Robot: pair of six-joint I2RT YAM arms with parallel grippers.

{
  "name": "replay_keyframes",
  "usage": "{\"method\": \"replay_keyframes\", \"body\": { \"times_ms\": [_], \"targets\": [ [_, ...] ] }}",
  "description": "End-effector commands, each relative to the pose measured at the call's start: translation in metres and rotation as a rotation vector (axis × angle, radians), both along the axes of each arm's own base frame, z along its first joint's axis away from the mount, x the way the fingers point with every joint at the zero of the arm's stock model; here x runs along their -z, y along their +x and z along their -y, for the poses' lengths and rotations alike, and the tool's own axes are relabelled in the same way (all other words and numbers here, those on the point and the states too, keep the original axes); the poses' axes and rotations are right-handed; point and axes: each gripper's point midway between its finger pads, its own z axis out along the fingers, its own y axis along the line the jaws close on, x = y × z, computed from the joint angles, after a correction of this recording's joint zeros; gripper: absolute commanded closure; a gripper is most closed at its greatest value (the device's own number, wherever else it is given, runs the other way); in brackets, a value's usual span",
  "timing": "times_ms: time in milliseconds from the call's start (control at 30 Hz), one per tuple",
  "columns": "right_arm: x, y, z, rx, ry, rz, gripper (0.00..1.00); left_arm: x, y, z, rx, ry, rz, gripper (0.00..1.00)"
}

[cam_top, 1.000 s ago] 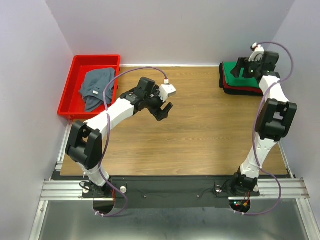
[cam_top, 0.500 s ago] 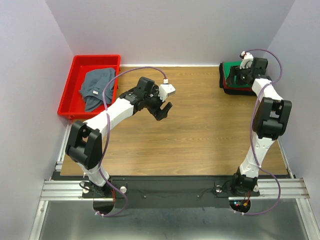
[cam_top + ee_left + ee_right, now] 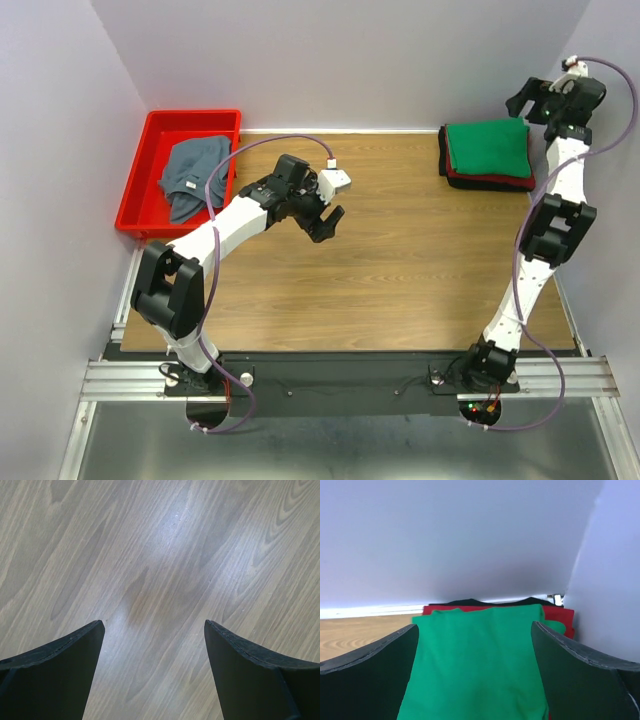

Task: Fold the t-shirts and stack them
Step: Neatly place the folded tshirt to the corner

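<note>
Three shirts sit folded in a stack far across the counter [image 3: 400,270] from the red bin [image 3: 135,195]: the green t-shirt [image 3: 487,147] on top, then the dark red t-shirt [image 3: 490,182] and the black t-shirt [image 3: 470,601]. The grey-blue t-shirt [image 3: 190,175] lies crumpled inside that bin. Our left end effector [image 3: 154,622] hangs released over bare wood near the bin. Our right end effector [image 3: 475,626], likewise spread and empty, hovers by the stack, well away from the bin. We judge the danger to be catching the bin's wall, or pinching a single layer so the shirt drags out bunched.
</note>
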Motion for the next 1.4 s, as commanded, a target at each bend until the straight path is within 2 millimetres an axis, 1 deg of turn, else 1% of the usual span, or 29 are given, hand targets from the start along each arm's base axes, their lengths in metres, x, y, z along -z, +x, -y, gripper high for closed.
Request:
{"method": "replay_keyframes", "body": {
  "times_ms": [0,67,100,133,233,333,367,400,467,500,633,667,733,800,833,900,933,1000,1033,1067,1100,1133,1167,1200,1233,1267,1300,1333,1367],
  "targets": [
    [0.020,0.019,-0.017,-0.075,0.113,0.002,0.00,-0.012,0.000,0.004,0.016,-0.033,0.006,0.07],
    [0.027,0.025,-0.016,-0.083,0.119,0.010,0.00,-0.008,0.000,0.003,0.013,-0.031,-0.005,0.07],
    [0.034,0.031,-0.013,-0.073,0.116,0.019,0.00,-0.005,-0.001,0.002,0.009,-0.033,-0.012,0.07],
    [0.030,0.032,-0.011,-0.069,0.107,0.036,0.00,-0.004,-0.001,0.001,0.006,-0.033,-0.016,0.07],
    [0.048,0.043,-0.001,-0.031,0.104,0.058,0.00,0.002,0.000,-0.002,-0.004,-0.029,-0.034,0.07],
    [0.071,0.051,0.011,0.031,0.110,0.049,0.00,0.007,0.001,-0.003,-0.007,-0.026,-0.052,0.07],
    [0.086,0.052,0.015,0.050,0.113,0.029,0.00,0.007,0.002,-0.004,-0.011,-0.026,-0.055,0.07],
    [0.085,0.056,0.022,0.084,0.091,0.055,0.00,0.005,0.004,-0.003,-0.011,-0.028,-0.053,0.07],
    [0.094,0.056,0.031,0.120,0.075,0.050,0.00,0.008,0.005,-0.004,-0.014,-0.026,-0.064,0.07],
    [0.103,0.056,0.036,0.144,0.060,0.046,0.00,0.005,0.007,-0.003,-0.012,-0.030,-0.061,0.07],
    [0.103,0.057,0.042,0.166,0.041,0.069,0.00,0.012,0.009,-0.005,-0.020,-0.024,-0.080,0.07],
    [0.101,0.057,0.042,0.167,0.037,0.075,0.00,0.012,0.009,-0.005,-0.021,-0.025,-0.081,0.07],
    [0.088,0.057,0.040,0.156,0.033,0.097,0.00,0.013,0.011,-0.007,-0.032,-0.028,-0.086,0.07],
    [0.072,0.056,0.034,0.130,0.037,0.120,0.00,0.008,0.016,-0.009,-0.046,-0.039,-0.078,0.07],
    [0.052,0.053,0.031,0.124,0.036,0.144,0.00,0.005,0.020,-0.013,-0.065,-0.050,-0.080,0.07],
    [0.032,0.049,0.026,0.105,0.045,0.169,0.00,-0.005,0.026,-0.016,-0.082,-0.077,-0.075,0.07],
    [0.006,0.043,0.020,0.092,0.036,0.199,0.00,-0.014,0.031,-0.022,-0.106,-0.100,-0.069,0.07],
    [-0.017,0.034,0.010,0.060,0.025,0.216,0.00,-0.027,0.037,-0.027,-0.129,-0.135,-0.054,0.07],
    [-0.028,0.029,0.002,0.044,0.017,0.222,0.00,-0.038,0.041,-0.032,-0.147,-0.154,-0.034,0.07],
    [-0.033,0.023,-0.005,0.028,0.008,0.217,0.00,-0.045,0.042,-0.034,-0.158,-0.162,-0.021,0.07],
    [-0.051,0.008,-0.016,0.002,-0.018,0.218,0.00,-0.049,0.044,-0.037,-0.168,-0.162,-0.006,0.07],
    [-0.054,0.002,-0.023,-0.014,-0.026,0.205,0.00,-0.054,0.048,-0.043,-0.199,-0.152,0.019,0.07],
    [-0.061,-0.006,-0.035,-0.038,-0.036,0.199,0.00,-0.066,0.049,-0.047,-0.213,-0.159,0.051,0.07],
    [-0.063,-0.022,-0.048,-0.069,-0.037,0.162,0.00,-0.071,0.051,-0.052,-0.236,-0.163,0.063,0.07],
    [-0.072,-0.030,-0.059,-0.093,-0.048,0.163,0.00,-0.083,0.051,-0.058,-0.249,-0.175,0.091,0.07],
    [-0.068,-0.040,-0.068,-0.112,-0.040,0.121,0.00,-0.091,0.049,-0.061,-0.256,-0.183,0.104,0.07],
    [-0.057,-0.051,-0.078,-0.149,-0.031,0.059,0.00,-0.095,0.051,-0.069,-0.282,-0.189,0.112,0.07],
    [-0.065,-0.069,-0.090,-0.171,-0.034,0.044,0.00,-0.105,0.048,-0.074,-0.298,-0.198,0.135,0.07],
    [-0.049,-0.081,-0.103,-0.197,-0.031,-0.028,0.00,-0.110,0.046,-0.078,-0.312,-0.202,0.144,0.07]
  ]
}}
